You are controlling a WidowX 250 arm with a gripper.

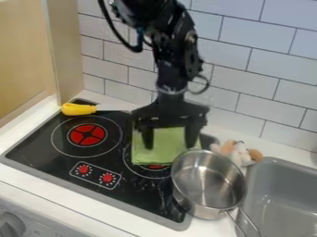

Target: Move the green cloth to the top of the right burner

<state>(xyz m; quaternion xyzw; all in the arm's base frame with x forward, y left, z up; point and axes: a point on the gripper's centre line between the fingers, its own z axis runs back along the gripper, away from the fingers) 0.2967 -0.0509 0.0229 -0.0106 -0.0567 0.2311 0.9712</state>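
Note:
The black gripper (pixel 169 141) hangs over the right part of the stove, its two fingers spread wide, so it is open. Between and behind the fingers lies the green cloth (pixel 162 142), flat and roughly square. It covers most of the right burner (pixel 155 167), whose red centre and ring show along the cloth's lower edge. Whether the fingertips touch the cloth, I cannot tell.
A steel pot (pixel 208 179) stands at the stove's right edge, close to the cloth. Behind it lies a plush toy (pixel 238 152), beside the grey sink (pixel 282 194). A yellow object (pixel 78 109) rests at the back left, near the left burner (pixel 86 134). A tiled wall stands behind.

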